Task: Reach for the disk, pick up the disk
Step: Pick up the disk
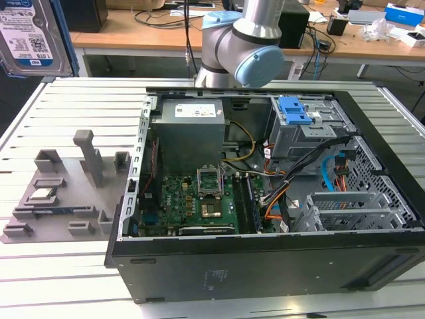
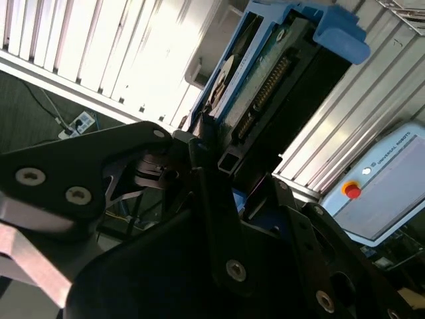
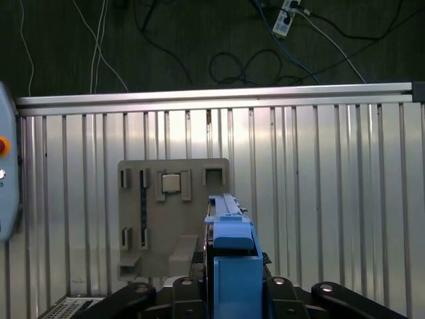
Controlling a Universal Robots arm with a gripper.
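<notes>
The disk (image 1: 32, 36) is clamped edge-on in my gripper (image 2: 229, 159), held clear above the ribbed metal table (image 3: 319, 199). The grey fixture plate (image 3: 153, 219) lies beneath. The open computer case (image 1: 265, 199) sits toward the exterior view's right, apart from the plate.

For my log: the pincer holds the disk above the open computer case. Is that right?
Not the case. The pincer holds the disk above the grey plate on the slatted table, beside the case; the first wrist view shows the plate under it.
</notes>
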